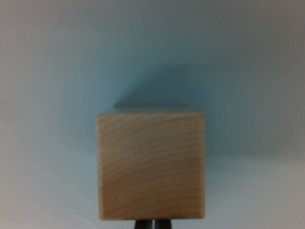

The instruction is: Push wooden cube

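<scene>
Wooden cube [151,164] is being kept centred ahead of gripper [152,223], prob. for straight push. Fingers look nearly closed, grasping nothing; contact unclear.

The light wooden cube with curved grain lines [151,164] sits on the plain pale blue surface [52,71], in the lower middle of the wrist view. The surface spreads to the wrist view's left, to its right and beyond the cube. At the bottom edge, 2 dark gripper fingertips [142,224] stand side by side just beneath the cube's near face, close against its lower edge; whether they touch it cannot be told.
</scene>
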Robot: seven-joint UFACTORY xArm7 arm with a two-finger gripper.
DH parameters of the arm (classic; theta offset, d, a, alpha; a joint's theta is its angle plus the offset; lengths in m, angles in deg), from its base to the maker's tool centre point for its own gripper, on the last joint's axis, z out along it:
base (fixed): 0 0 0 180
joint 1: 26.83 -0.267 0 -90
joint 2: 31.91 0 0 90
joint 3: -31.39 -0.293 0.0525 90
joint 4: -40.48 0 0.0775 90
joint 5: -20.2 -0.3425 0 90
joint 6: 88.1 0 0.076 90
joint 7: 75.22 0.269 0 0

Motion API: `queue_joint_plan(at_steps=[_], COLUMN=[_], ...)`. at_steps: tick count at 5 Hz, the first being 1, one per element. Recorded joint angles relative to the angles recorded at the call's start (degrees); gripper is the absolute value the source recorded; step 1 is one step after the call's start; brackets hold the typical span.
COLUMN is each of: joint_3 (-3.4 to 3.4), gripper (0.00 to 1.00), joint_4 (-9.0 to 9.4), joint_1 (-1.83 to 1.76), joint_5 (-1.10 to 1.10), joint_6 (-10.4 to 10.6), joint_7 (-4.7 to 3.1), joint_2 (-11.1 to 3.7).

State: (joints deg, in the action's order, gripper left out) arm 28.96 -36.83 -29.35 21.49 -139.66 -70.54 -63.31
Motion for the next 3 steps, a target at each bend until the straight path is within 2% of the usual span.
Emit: queue_joint_plan(at_steps=[1, 2, 3], joint_3=[0.00, 0.05, 0.05], gripper=[1.00, 1.00, 1.00], joint_4=[0.00, -2.38, -2.38], joint_1=[0.00, 0.00, 0.00], joint_5=[0.00, 0.04, 0.04], joint_6=[0.00, -0.92, -0.92], joint_7=[0.00, -0.06, -0.06], joint_2=[0.00, -1.47, -1.47])
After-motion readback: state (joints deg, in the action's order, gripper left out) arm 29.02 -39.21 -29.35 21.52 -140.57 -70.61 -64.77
